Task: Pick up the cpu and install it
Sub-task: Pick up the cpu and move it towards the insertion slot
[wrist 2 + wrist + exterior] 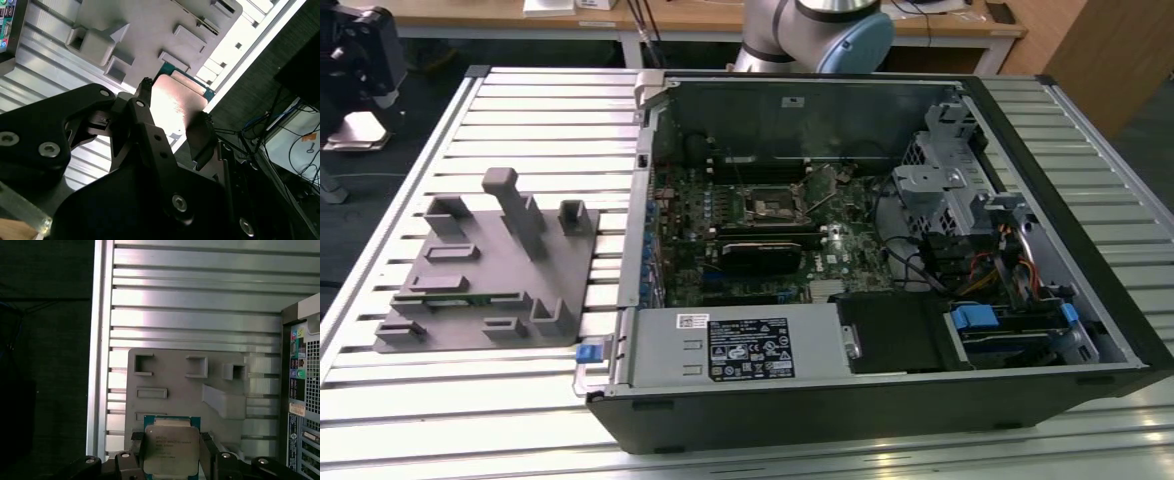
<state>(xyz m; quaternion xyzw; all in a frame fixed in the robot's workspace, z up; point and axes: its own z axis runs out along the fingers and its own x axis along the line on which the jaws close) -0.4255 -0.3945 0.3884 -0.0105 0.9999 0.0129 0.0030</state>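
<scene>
The black two-fingered gripper (172, 442) is clamped on the cpu (167, 455), a small thin square chip with a silvery metal top. In both wrist views the chip sits flat between the fingertips, being square with no long axis. Beyond it, and apart from it, a grey plastic fixture (175, 380) lies on the ribbed aluminium table (200, 315). An open black computer case (302, 390) stands beside the fixture, and the black square socket (762, 205) faces up inside it.
</scene>
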